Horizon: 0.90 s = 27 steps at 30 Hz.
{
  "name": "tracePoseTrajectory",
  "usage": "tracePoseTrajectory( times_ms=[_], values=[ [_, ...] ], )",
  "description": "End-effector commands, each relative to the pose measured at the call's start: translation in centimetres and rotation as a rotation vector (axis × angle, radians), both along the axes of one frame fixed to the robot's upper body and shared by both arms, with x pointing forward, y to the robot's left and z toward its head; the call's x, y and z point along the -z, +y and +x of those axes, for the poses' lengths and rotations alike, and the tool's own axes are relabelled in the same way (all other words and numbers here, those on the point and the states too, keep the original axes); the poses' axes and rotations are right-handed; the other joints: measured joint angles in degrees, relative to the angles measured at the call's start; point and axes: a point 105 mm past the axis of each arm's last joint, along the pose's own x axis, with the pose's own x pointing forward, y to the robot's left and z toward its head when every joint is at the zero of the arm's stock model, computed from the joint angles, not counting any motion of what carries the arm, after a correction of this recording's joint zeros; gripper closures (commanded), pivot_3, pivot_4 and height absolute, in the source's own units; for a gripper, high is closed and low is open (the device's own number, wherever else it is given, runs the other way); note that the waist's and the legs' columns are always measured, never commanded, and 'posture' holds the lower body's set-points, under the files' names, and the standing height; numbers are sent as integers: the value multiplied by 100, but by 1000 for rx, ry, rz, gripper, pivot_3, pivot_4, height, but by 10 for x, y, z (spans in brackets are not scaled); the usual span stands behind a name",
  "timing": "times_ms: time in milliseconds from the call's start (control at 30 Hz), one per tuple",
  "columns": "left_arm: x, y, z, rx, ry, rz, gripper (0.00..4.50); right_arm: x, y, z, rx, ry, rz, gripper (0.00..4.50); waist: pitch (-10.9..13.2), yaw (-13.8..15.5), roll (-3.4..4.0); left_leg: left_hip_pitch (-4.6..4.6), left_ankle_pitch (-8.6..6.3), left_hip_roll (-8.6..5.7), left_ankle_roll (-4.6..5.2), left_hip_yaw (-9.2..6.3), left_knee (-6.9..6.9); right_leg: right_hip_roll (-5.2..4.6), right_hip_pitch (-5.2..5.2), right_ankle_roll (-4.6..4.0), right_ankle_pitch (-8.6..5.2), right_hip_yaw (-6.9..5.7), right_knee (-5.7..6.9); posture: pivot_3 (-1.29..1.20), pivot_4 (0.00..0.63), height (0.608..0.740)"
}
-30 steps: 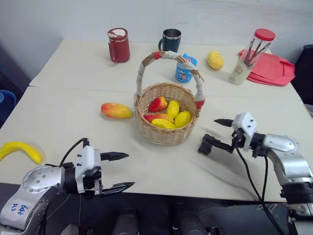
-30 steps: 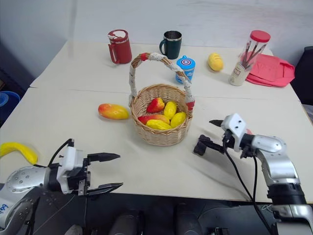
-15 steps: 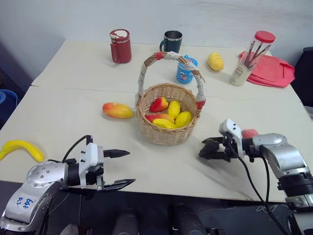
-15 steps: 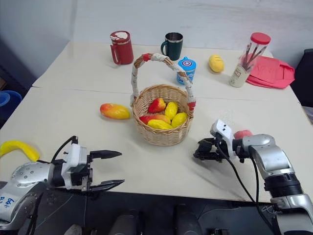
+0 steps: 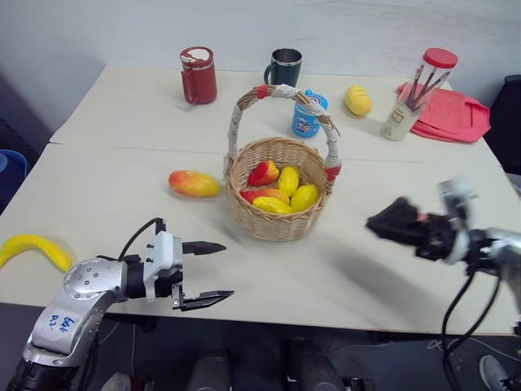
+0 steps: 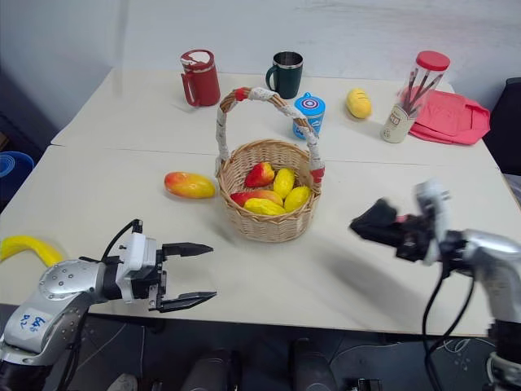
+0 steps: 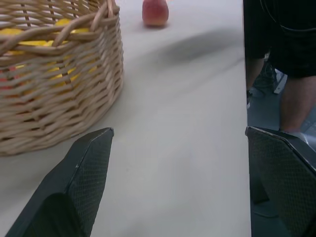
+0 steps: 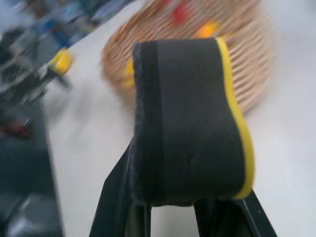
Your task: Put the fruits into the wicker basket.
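Four or five fruits already sit in the wicker basket (image 5: 281, 221) mid-counter, so the job looks about half done. Outside it there's a mango (image 5: 194, 184) just beside the basket on the robot's left, a banana (image 5: 32, 250) way out at the left edge of the counter (image 5: 122, 130), a peach (image 7: 155, 11) past the basket on the right, and a yellow fruit (image 5: 357, 100) at the back near the mugs. Funny bit: the right hand (image 5: 395, 224) is clamped on the black-and-yellow block (image 8: 187, 123), raised off the counter right of the basket, and that's not a fruit. My guess is it was sitting in the way of the peach and is being cleared, but that's just a read. The left hand (image 5: 220, 271) hangs over the near edge with its fingers spread wide and nothing between them, pointing toward the basket. Probably it's waiting its turn, since the mango and banana are on its side.
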Motion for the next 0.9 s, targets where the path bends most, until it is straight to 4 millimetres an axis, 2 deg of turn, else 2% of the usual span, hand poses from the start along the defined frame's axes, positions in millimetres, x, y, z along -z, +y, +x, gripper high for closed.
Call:
tracePoseTrajectory(
  times_ms=[33, 67, 100, 167, 233, 300, 367, 500, 667, 700, 800, 900],
  values=[
    [-7, -5, 3, 14, -23, -34, 0, -21, -82, 15, 381, -52, 60, 3845, 0, -4, -1, 2, 0, 0, 0, 0, 1, 1, 3, 0, 0, 1, -1, 0, 150, 740],
    [-6, -7, 4, 20, -24, -33, 0, -15, -103, 19, 479, -23, 42, 3845, 0, -6, -1, 5, 2, -5, 3, 7, 2, 0, 3, 1, 1, 5, -1, 0, 150, 740],
    [-6, -8, 5, 28, -26, -30, 0, 7, -126, 24, 588, 57, -67, 3845, -1, -7, 0, 5, 3, -7, 6, 11, 0, -2, 1, 2, 2, 8, -3, 0, 150, 740],
    [-6, -10, 7, 36, -30, -27, 0, 37, -153, 27, 693, 165, -221, 3845, -1, -12, 0, 8, 3, -8, 6, 17, -1, 0, 0, 0, 1, 11, -3, 0, 150, 740],
    [-9, -9, 8, 33, -36, -26, 0, 58, -167, 35, 780, 239, -245, 3845, 1, -24, 2, 7, 3, -7, 7, 20, -1, 4, 0, -1, 0, 11, -6, 0, 150, 740],
    [-10, -8, 8, 29, -39, -22, 0, 68, -172, 42, 822, 274, -258, 3845, 6, -92, 13, 6, 5, -7, 8, 37, 1, 10, -7, 4, 3, 24, -3, 0, 150, 740],
    [-11, -6, 7, 19, -41, -16, 0, 72, -174, 47, 860, 305, -224, 3105, 13, -154, 32, 8, 11, -7, 7, 47, 1, 14, -10, 10, 6, 32, 1, 0, 150, 740],
    [-10, 1, 6, -24, -41, -8, 0, 67, -183, 48, 880, 260, -291, 1856, 12, -167, 34, 8, 19, -4, -3, 52, 3, 23, -13, 17, 9, 38, 1, 0, 150, 740],
    [-3, 24, 8, -156, -32, -18, 0, 37, -190, 44, 798, -9, -528, 288, 12, -142, 36, 6, 15, -8, 2, 52, 0, 17, -14, 22, 7, 38, -5, 0, 150, 740],
    [0, 35, 10, -216, -33, -25, 0, 28, -192, 43, 794, -75, -572, 50, 13, -145, 36, 5, 15, -9, 2, 53, 0, 16, -13, 23, 7, 39, -6, 0, 150, 740],
    [5, 75, 12, -436, -61, -50, 0, 1, -181, 45, 714, -245, -625, 50, 13, -181, 36, 6, 11, -9, 9, 63, 2, 13, -13, 30, 11, 47, -10, 0, 150, 740],
    [2, 115, 9, -669, -119, -89, 0, -29, -147, 43, 529, -540, -633, 50, 16, -217, 31, 23, 8, -1, 11, 83, -2, 21, -12, 33, 13, 67, -7, 0, 150, 740]
  ],
)
